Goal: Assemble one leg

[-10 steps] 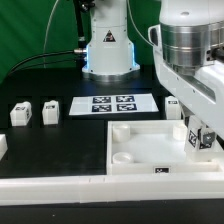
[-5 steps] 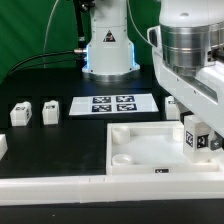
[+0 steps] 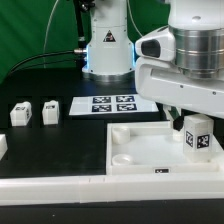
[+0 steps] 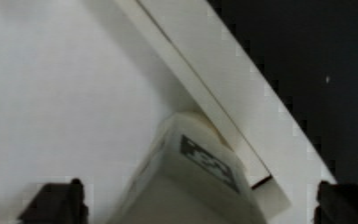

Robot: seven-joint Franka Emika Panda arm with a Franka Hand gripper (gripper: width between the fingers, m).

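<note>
One leg (image 3: 198,135) stands upright at the tray (image 3: 140,160), near the corner on the exterior view's right, its marker tag facing the camera; you can take that as the step in hand. Your gripper (image 3: 190,118) hangs directly above it, the arm's bulk just above the leg's top, and from the exterior view you can see a fingertip standing clear of the leg. The wrist view shows the leg (image 4: 208,158) lying against the tray's raised wall (image 4: 194,70), with two dark fingertips (image 4: 55,200) set wide at the frame's edge, one to each side of the leg and not visibly touching it; I read the claw as spread, though the contact faces are cropped. Whether the leg is seated fully in its socket is hidden. Judgement: placement looks close to done, seating unconfirmed. Left over, as far as you can see: two further small tagged blocks (image 3: 35,112) sit well apart from the tray on the exterior view's left, beside the marker board (image 3: 112,104), and the round socket (image 3: 124,157) at the tray's other near corner is open.
</note>
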